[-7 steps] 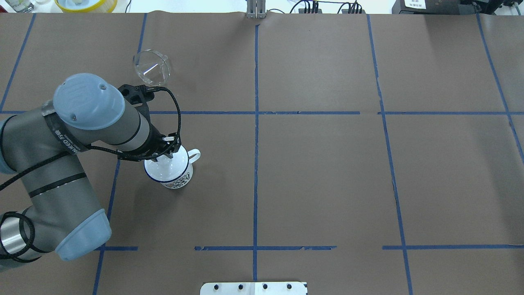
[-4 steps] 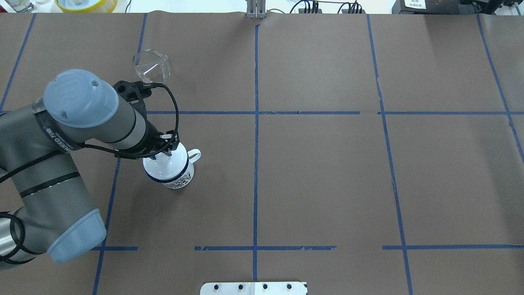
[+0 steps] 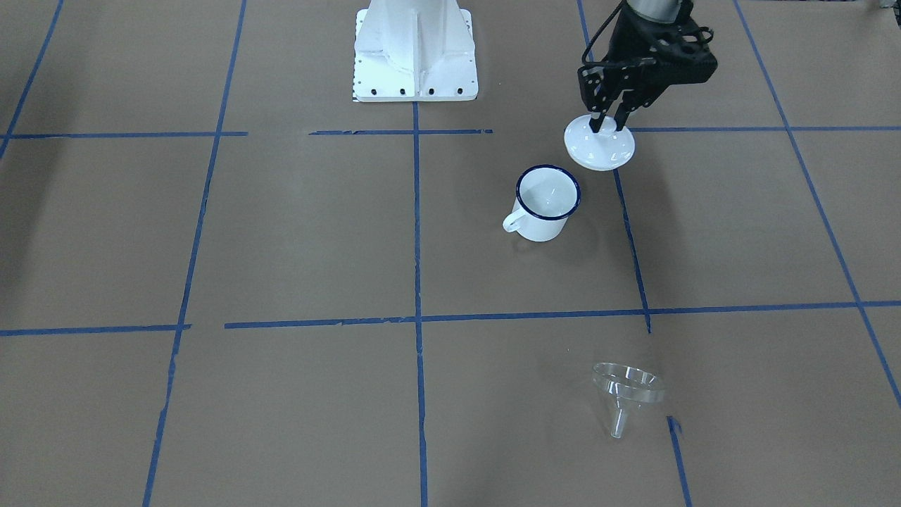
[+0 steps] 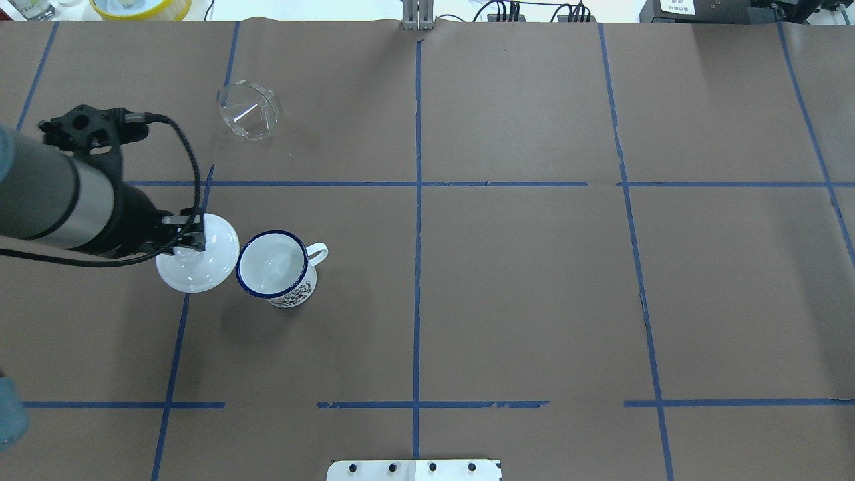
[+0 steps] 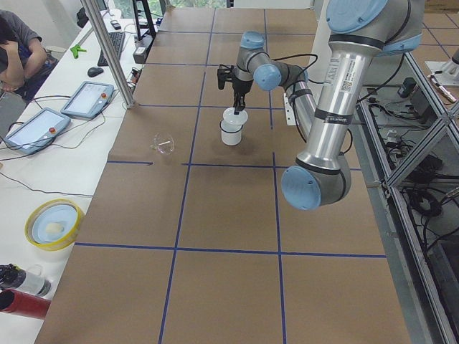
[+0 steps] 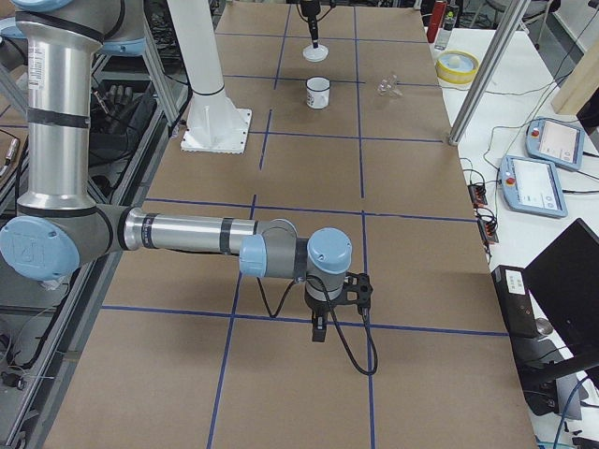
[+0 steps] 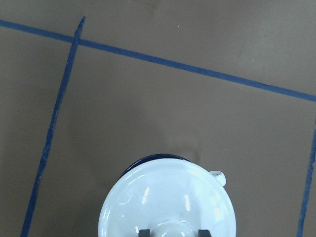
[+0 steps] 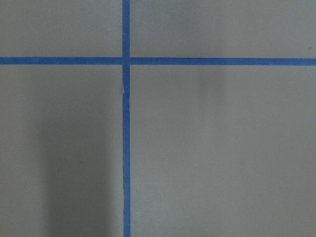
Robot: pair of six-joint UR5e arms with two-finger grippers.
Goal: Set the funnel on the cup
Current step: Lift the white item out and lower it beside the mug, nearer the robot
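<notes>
**A:** What does the front view show?

**B:** The left gripper (image 3: 609,125) is closed on the knob of a round white lid (image 3: 600,149). It holds the lid just beside the cup (image 3: 547,204), on the robot's left of it, not over it. The cup stands upright and open on the table (image 3: 281,232). The funnel (image 3: 626,391) lies tipped on its side, well apart from the cup, beyond a blue tape line (image 3: 535,315) on the side away from the robot.

**A:** And from overhead?

**B:** The lid's edge comes close to the cup's blue rim. The cup's handle points toward the robot's right. The funnel lies farther up the table, apart from both arm and cup.

**A:** The left side view?

**B:** There the lid seems to hang higher than the cup's rim, under the left arm's wrist.

**A:** The right side view?

**B:** The right gripper (image 6: 318,334) points down over the table, far from cup and funnel. I cannot tell whether it is open or closed.

**A:** The wrist cameras?

**B:** On the left wrist, two fingers (image 7: 144,232) flank the lid's knob at the bottom edge. The cup's blue rim and handle peek out past the lid. The right wrist shows only brown table and crossing tape.
</notes>
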